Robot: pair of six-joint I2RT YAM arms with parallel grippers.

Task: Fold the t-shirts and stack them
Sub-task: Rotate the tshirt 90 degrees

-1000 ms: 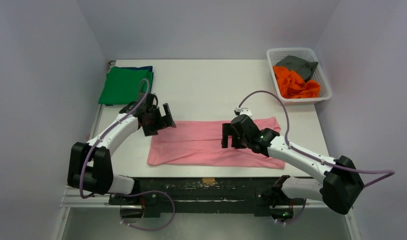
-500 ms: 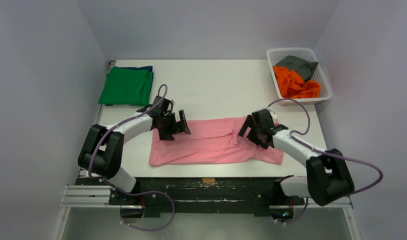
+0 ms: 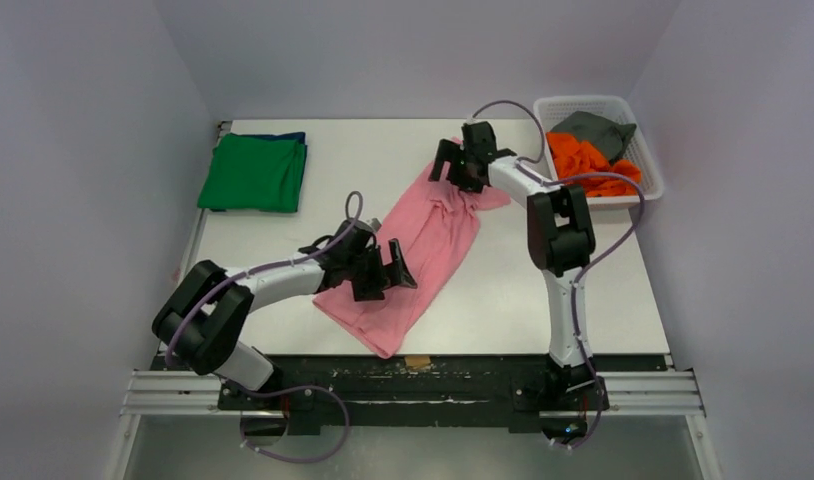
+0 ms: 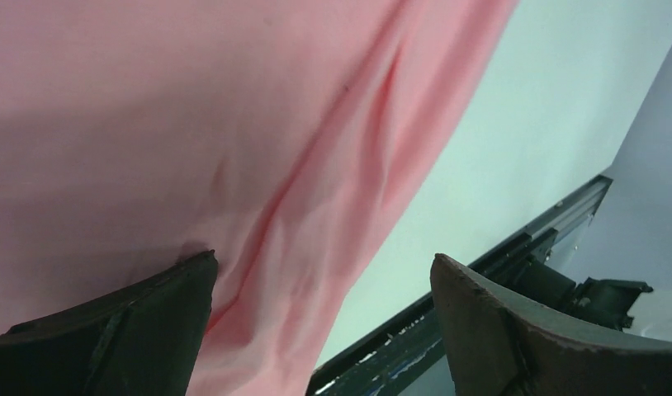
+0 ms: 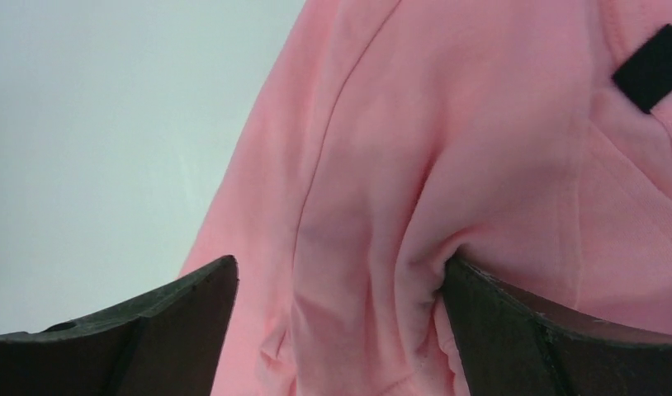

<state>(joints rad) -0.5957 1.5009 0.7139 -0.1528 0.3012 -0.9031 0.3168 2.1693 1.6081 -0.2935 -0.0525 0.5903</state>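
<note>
Touching the pink t-shirt [image 3: 438, 235], left claw [image 3: 390, 275] and right claw [image 3: 451, 172] gape.

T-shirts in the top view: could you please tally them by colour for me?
Pink t-shirt: 1
Green t-shirt: 1
Dark blue t-shirt: 1
Orange t-shirt: 1
Grey t-shirt: 1
Total: 5

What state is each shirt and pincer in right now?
pink t-shirt: long wrinkled strip, lying diagonally
green t-shirt: folded, stacked on another
dark blue t-shirt: under the green, edge showing
orange t-shirt: crumpled in basket
grey t-shirt: crumpled in basket
left pincer: open over pink cloth
right pincer: open over pink cloth
</note>
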